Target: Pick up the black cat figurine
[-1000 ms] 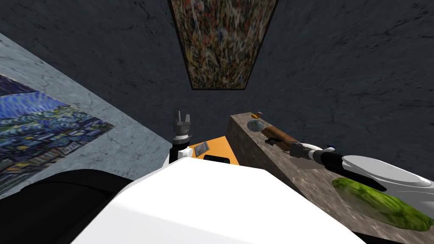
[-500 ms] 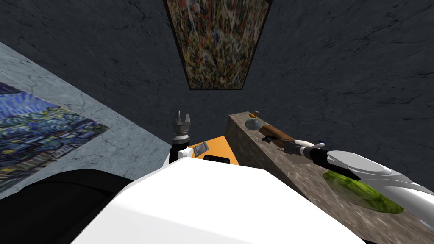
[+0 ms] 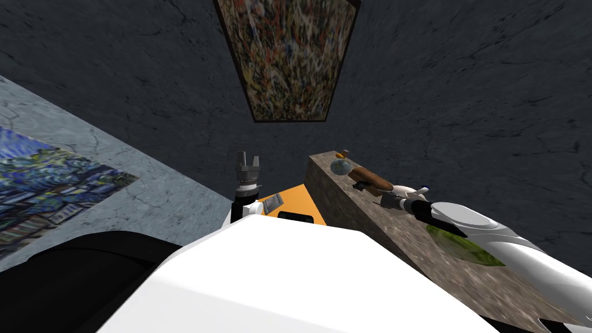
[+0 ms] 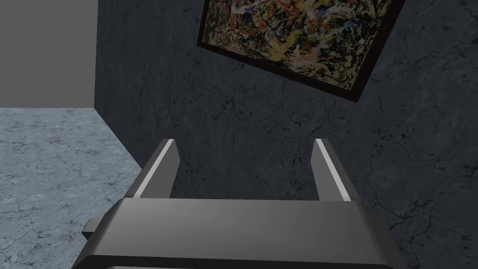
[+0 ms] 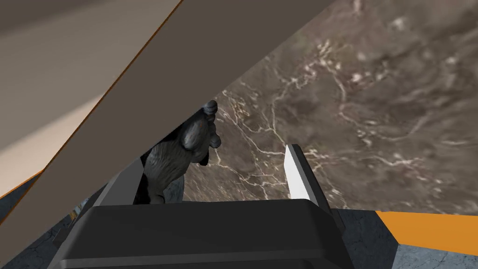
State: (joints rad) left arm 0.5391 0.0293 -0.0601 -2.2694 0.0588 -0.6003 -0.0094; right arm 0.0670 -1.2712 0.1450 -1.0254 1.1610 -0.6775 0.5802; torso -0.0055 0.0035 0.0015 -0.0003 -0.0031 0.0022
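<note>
Right arm is reaching farther along the counter than a second ago, now covering most of the green melon. Left gripper is idling released, raised. Right gripper is standing unclenched, the cat sitting ahead of its fingers; moving farther toward it looks like the next call. Cat is showing matte, dark grey, lumpy. Counter is showing brown veined stone. Beyond, a brown roll and a mottled ball are lying.

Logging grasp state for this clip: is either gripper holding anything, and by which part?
Nothing is held. The right gripper is open and empty, short of the dark grey cat figurine; the left gripper is open and empty.
</note>
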